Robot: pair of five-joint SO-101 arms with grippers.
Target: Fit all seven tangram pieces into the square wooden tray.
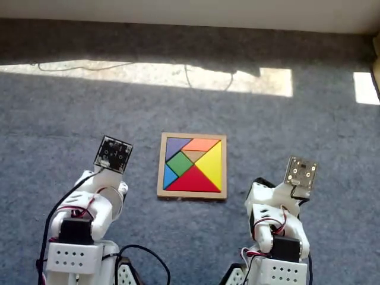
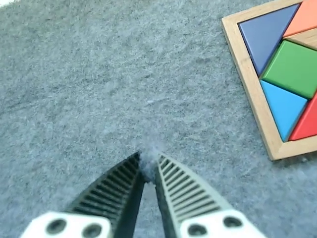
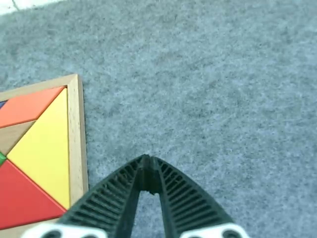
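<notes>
While the left arm (image 1: 89,205) sits at 8 o'clock from it and the right arm (image 1: 276,217) at 4 o'clock, the square wooden tray (image 1: 161,169) lies flat at the middle of the blue-grey carpeted surface (image 1: 71,119) in the high view. Seven pieces fill it:
- purple triangle (image 1: 174,148) at 11 o'clock
- orange parallelogram (image 1: 202,144) at 12
- tan triangle (image 1: 193,156) near centre
- green square (image 1: 179,163) at 9
- light blue triangle (image 1: 168,177) at 8
- red triangle (image 1: 193,180) at 6
- yellow triangle (image 1: 213,166) at 3

Left wrist view: left tool (image 2: 148,161) is closed, tips together, holding nothing, low over the carpet. One tray corner lies apart from it.

Right wrist view: right tool (image 3: 147,162) is closed and empty, and the tray edge next to the yellow triangle lies just beside it.
</notes>
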